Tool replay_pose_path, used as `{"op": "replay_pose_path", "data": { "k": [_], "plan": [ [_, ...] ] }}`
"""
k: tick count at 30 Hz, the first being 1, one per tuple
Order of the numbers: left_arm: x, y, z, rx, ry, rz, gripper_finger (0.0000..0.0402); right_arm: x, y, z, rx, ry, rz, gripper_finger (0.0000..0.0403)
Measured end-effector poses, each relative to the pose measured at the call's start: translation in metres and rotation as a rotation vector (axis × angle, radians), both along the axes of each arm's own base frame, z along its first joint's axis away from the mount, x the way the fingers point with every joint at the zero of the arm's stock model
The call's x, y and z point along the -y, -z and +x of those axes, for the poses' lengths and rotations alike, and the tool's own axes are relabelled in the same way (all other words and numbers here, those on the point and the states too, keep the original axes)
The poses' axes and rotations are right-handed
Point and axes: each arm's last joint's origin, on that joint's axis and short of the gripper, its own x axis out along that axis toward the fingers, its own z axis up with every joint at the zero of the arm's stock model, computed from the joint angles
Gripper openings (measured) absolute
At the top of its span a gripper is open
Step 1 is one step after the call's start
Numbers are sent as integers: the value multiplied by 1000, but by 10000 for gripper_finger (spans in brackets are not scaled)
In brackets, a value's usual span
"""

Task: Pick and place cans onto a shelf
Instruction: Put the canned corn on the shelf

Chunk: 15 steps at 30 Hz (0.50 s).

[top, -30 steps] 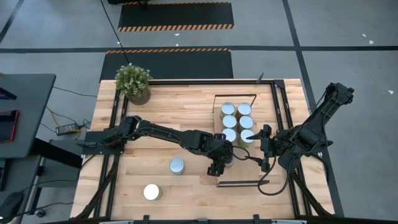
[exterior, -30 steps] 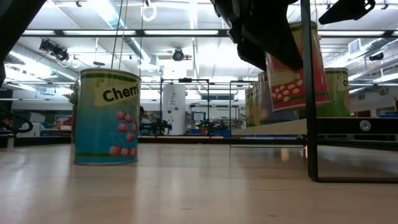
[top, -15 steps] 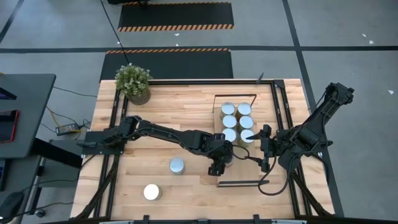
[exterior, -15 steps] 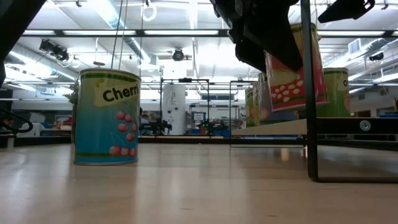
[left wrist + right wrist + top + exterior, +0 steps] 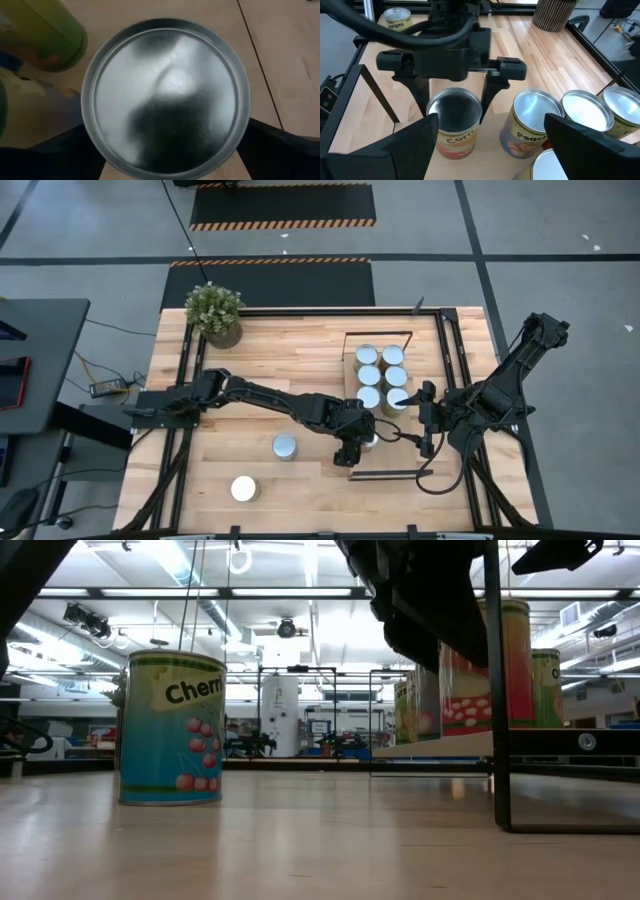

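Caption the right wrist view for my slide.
Left gripper straddles a corn can on the shelf, fingers spread, beside a peach can.

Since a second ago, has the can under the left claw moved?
Yes. In the low view the can has come down onto the shelf, beside its black post.

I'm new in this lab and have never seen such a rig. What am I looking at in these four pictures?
Two robot arms work at a wooden table. One picture looks straight down, one looks level along the tabletop, and two come from cameras on the wrists. The left gripper straddles a can standing on the shelf, fingers spread either side, seemingly letting go. The right gripper waits open beside it. Six more cans stand on the shelf; two cans and a potted plant are on the table.
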Motion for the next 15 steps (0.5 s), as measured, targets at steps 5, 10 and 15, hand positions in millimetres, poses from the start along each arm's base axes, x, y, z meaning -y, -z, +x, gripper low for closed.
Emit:
{"op": "replay_pose_path", "data": {
  "k": [5,10,15],
  "plan": [
    [2,1,-2,-19,48,33,393,0,0,0,-3,-1,-4,371],
    [3,4,-7,-67,74,58,393,0,0,0,-6,-7,-15,371],
    [3,1,-7,-76,60,50,393,0,0,0,-4,-6,-11,371]
  ]
}}
